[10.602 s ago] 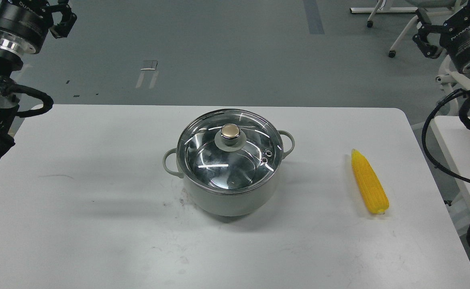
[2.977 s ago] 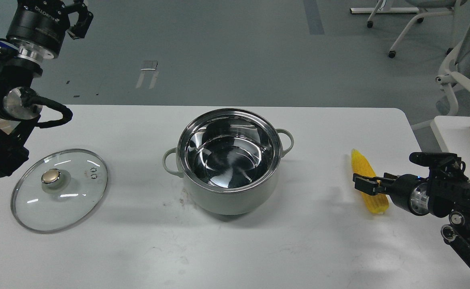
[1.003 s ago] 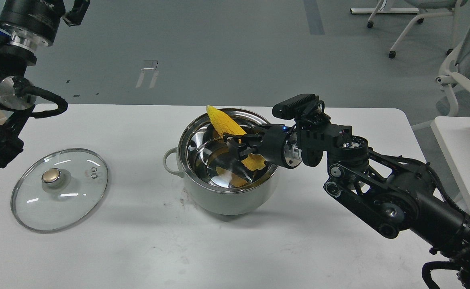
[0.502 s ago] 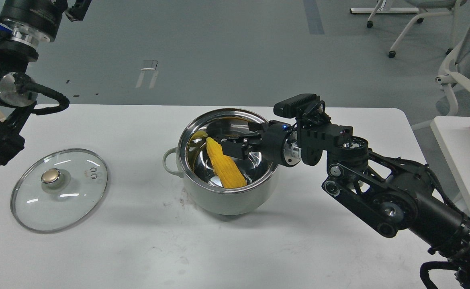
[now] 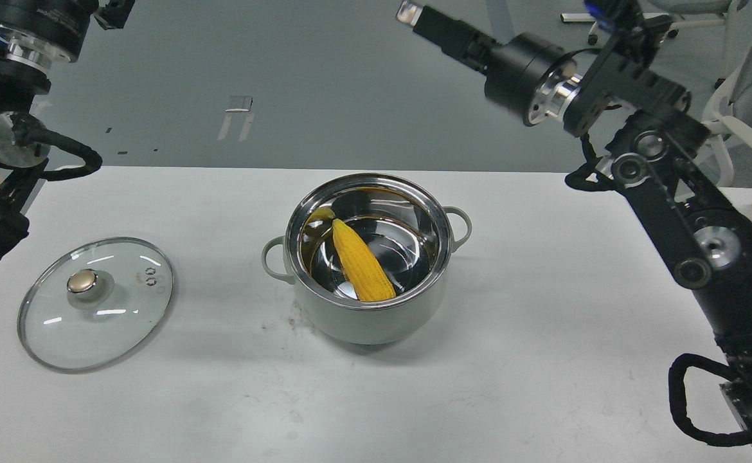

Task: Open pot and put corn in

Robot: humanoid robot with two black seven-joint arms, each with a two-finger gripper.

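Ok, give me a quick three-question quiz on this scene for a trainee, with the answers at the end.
1. True or false: the corn lies inside the pot.
2. Where is the lid? A) on the pot B) flat on the table, left of the pot C) in a gripper
3. Fill in: the right gripper is raised high and holds ____.

Key: 1 true; 2 B; 3 nothing.
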